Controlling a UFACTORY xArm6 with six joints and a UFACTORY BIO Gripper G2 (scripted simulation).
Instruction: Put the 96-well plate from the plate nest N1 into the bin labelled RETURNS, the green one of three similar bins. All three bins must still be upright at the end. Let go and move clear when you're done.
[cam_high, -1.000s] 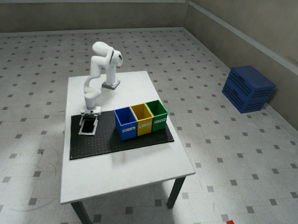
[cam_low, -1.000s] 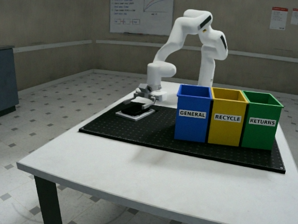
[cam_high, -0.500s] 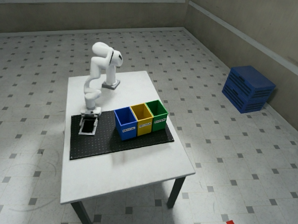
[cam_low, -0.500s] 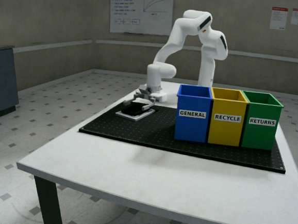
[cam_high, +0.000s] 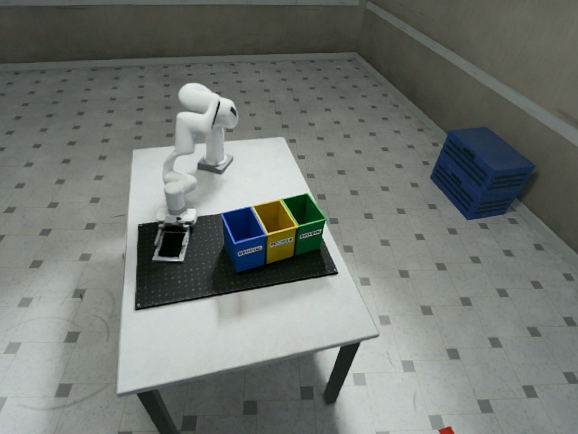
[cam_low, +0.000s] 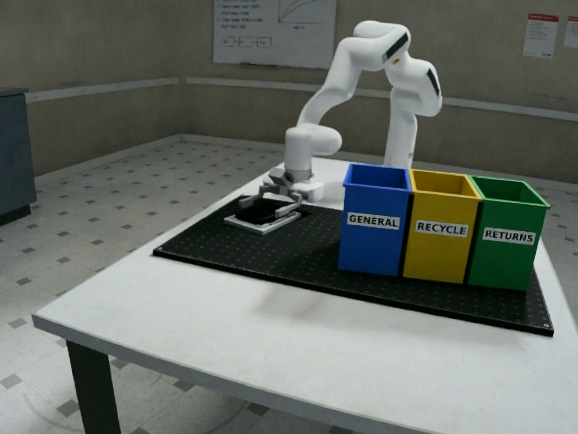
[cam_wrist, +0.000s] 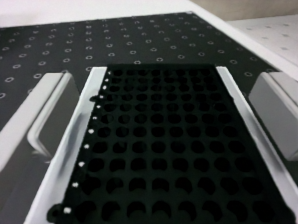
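Plate (cam_high: 171, 244) (cam_low: 257, 211) (cam_wrist: 160, 132) sits in white nest (cam_high: 167, 259) (cam_low: 262, 231) (cam_wrist: 47, 200); green bin (cam_high: 309, 241) (cam_low: 507, 265) at its three o'clock. Hand (cam_high: 172, 242) (cam_low: 262, 207) (cam_wrist: 162, 115) part-open astride it, gripping nothing. Grasp approach, I judge; next wants fingers centred, closed, then a straight lift.

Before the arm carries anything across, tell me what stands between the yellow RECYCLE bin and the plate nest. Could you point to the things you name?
The blue GENERAL bin (cam_high: 245, 250) (cam_low: 372, 245), as the top and exterior views show.
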